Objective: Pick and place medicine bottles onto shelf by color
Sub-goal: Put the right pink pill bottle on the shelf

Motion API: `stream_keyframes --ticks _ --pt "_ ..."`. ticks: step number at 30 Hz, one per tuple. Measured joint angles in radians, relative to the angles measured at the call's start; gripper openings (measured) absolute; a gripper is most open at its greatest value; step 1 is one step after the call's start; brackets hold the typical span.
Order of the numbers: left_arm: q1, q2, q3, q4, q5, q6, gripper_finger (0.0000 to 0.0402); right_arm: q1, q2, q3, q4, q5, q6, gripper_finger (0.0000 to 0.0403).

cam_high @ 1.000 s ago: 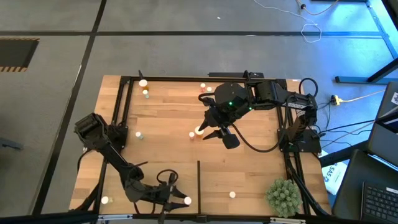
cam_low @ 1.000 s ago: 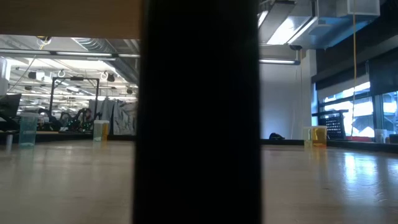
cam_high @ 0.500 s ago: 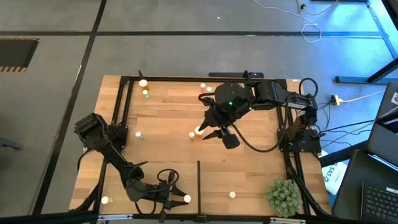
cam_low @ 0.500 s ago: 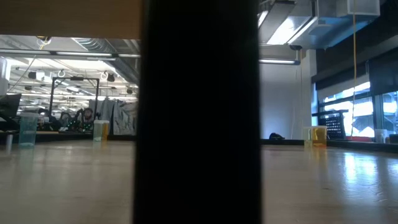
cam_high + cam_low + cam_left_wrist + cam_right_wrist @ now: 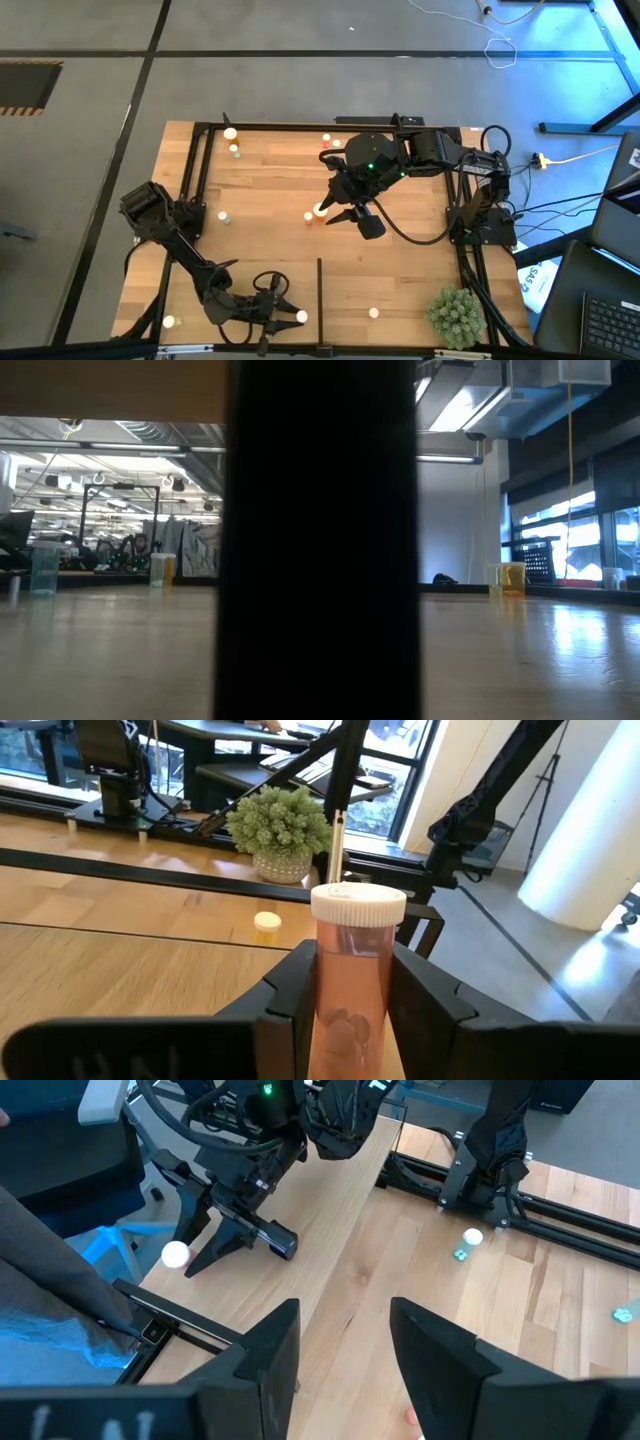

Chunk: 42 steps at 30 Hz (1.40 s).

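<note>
Left gripper (image 5: 290, 318) is raised over the tabletop's (image 5: 400, 270) near edge, just left of the thin dark divider (image 5: 319, 290), fingers pinching an upright orange bottle (image 5: 350, 985). Right gripper (image 5: 333, 214) hovers mid-table, fingers spread around nothing, a loose bottle (image 5: 319, 211) far below them.

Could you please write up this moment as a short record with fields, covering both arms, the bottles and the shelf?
left gripper: at the table's front edge, jaws shut on an orange medicine bottle with a white cap, held upright
right gripper: over the table's middle, jaws apart high above a white-capped bottle; no grip visible
shelf: front of the table, dark divider upright, one bottle to the divider's right
loose bottles: several near the back edge
plant ball: front right corner
</note>
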Motion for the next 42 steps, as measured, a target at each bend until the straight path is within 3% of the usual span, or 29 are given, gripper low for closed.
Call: stream_keyframes --ticks 33,42 --pt "-0.001 0.000 0.000 0.001 0.025 0.032 0.0097 0.000 0.000 0.000 0.000 0.000 0.000 0.0160" --pt "-0.001 0.000 -0.001 -0.004 0.026 0.045 0.0124 0.000 0.000 0.000 0.000 0.000 0.000 0.0160"
